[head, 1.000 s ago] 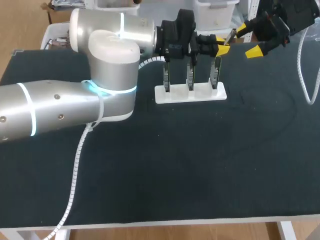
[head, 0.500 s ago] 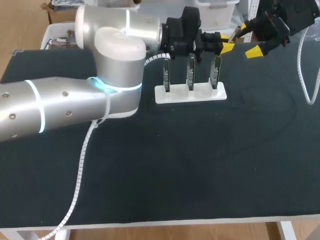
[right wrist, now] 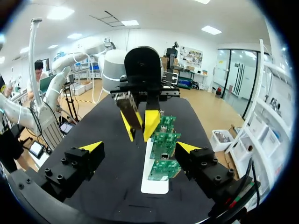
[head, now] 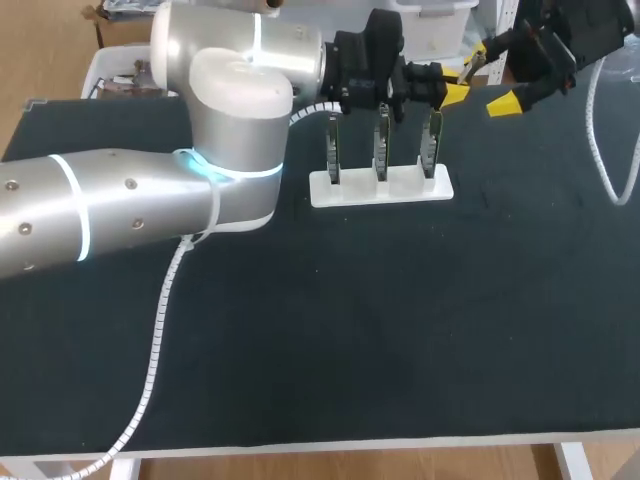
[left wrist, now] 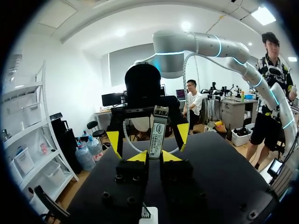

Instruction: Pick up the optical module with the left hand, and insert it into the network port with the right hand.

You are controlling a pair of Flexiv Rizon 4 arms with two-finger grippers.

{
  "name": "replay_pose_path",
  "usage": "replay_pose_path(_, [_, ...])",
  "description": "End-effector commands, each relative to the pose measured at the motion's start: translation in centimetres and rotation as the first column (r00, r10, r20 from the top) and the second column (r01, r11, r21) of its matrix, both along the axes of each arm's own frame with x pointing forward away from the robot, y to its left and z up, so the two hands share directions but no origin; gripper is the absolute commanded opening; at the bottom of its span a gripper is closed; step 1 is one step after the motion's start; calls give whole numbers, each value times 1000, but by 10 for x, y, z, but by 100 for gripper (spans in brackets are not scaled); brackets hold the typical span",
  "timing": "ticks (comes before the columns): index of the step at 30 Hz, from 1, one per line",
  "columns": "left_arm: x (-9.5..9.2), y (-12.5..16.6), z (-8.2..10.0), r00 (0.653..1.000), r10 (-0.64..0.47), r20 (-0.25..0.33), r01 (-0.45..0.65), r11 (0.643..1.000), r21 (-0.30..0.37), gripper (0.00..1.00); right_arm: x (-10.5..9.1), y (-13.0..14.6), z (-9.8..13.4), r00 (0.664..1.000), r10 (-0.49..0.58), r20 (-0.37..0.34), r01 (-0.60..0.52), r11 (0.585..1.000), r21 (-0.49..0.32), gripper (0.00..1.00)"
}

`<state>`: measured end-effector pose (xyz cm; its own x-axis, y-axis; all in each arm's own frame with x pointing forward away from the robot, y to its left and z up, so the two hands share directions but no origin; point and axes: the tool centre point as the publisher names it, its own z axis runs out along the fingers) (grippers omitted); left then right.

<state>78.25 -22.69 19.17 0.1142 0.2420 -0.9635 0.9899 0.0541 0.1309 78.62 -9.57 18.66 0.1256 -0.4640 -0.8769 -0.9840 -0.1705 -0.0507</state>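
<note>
Silvery optical module (left wrist: 157,132) between left fingers (left wrist: 138,157), long axis tilted upward.

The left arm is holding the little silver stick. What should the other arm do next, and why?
Probably ease the right gripper forward until its open fingers straddle the optical module, then close. The left gripper is shut on one end of it, with the free end pointing toward the right gripper, which must plug it into the circuit boards.
</note>
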Motion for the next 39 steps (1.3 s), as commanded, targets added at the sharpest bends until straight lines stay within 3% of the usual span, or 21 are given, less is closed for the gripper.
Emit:
replay_pose_path(1, [0, 0, 0, 1000, 0, 0, 0, 1000, 1, 0, -6, 2, 12, 1000, -3, 31, 3, 1000, -7, 100])
replay_pose_path(16, [0, 0, 0, 1000, 0, 0, 0, 1000, 1, 0, 1, 22, 36, 991, 44, 124, -51, 997, 57, 100])
replay_pose_path(25, [0, 0, 0, 1000, 0, 0, 0, 1000, 1, 0, 7, 31, 32, 992, 51, 116, -62, 993, 98, 100])
replay_pose_path(39, [0, 0, 0, 1000, 0, 0, 0, 1000, 1, 0, 7, 31, 32, 992, 51, 116, -62, 993, 98, 100])
